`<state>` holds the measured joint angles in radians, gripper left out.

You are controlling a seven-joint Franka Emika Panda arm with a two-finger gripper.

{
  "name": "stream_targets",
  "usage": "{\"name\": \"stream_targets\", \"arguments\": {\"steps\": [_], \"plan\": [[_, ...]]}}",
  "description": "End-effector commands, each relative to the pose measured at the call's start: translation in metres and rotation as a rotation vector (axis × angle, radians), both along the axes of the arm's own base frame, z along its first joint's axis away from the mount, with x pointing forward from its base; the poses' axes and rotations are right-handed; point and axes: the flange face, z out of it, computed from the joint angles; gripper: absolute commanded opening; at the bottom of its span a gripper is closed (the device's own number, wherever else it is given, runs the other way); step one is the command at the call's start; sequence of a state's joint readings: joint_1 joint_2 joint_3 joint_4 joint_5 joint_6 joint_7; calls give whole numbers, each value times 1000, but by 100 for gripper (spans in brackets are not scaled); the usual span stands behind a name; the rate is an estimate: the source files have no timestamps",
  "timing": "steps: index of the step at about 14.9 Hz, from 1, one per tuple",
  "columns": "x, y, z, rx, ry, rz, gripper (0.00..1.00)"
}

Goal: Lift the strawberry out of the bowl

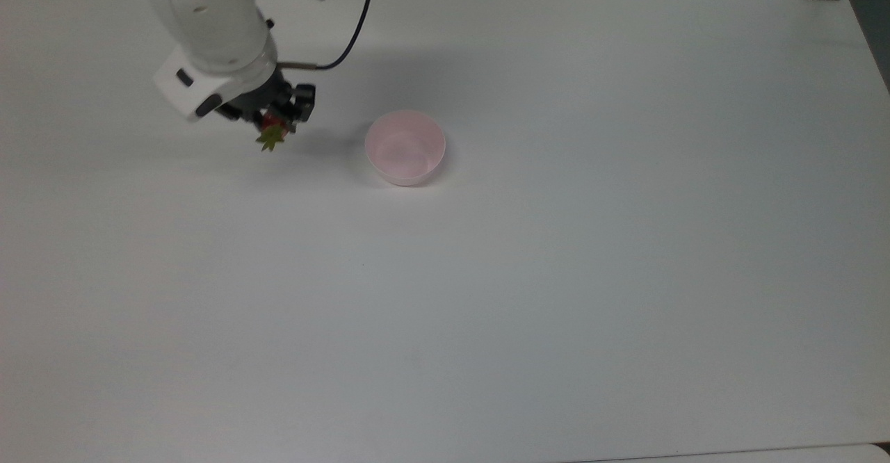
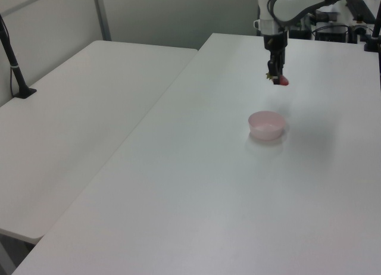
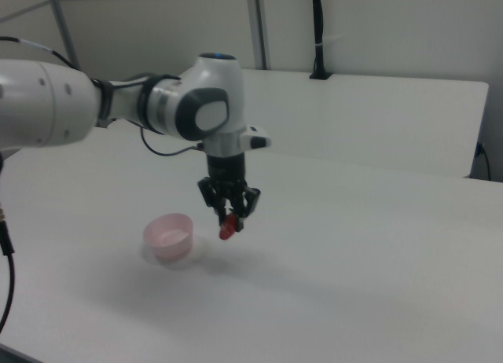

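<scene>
My gripper [image 1: 272, 128] [image 2: 277, 77] [image 3: 229, 220] is shut on the red strawberry [image 1: 269, 133] [image 2: 282, 81] [image 3: 227, 229], whose green cap points down in the top view. It hangs in the air above the table, well off to the top view's left of the bowl. The pale pink bowl [image 1: 405, 147] [image 2: 266, 124] [image 3: 169, 236] stands on the white table with nothing inside it.
The white table [image 1: 528, 275] stretches wide around the bowl. A second white table [image 2: 77, 114] adjoins it at the left view's left, with a black post [image 2: 13, 61] on it. A black cable [image 1: 351, 32] trails from the arm's wrist.
</scene>
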<state>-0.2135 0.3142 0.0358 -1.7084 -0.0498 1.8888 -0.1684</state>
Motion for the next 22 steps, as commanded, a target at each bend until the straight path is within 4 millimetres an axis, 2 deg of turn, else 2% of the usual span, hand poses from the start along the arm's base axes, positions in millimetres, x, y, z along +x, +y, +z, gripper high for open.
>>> {"name": "stream_targets", "arguments": {"steps": [1,3,4,6,7,8,9,12,14,15,16,18,20,22], "plan": [[25,-7,-33,-15,-42,19,33],[32,-10,-54,-42,-10,57,34],[32,-10,-72,-44,19,70,35],[33,-6,-76,-44,22,75,39],[33,-6,-75,-42,25,72,49],[32,-7,-70,-44,20,65,83],[32,-7,-65,-42,13,58,97],[21,-1,-6,-44,-10,10,100],[0,12,59,-23,-19,0,100],[-8,15,84,-1,-41,-11,100],[-21,17,123,35,-99,-33,100],[-45,19,172,64,-141,-73,100],[-64,42,204,62,-146,-111,100],[-75,54,219,62,-154,-143,100]]}}
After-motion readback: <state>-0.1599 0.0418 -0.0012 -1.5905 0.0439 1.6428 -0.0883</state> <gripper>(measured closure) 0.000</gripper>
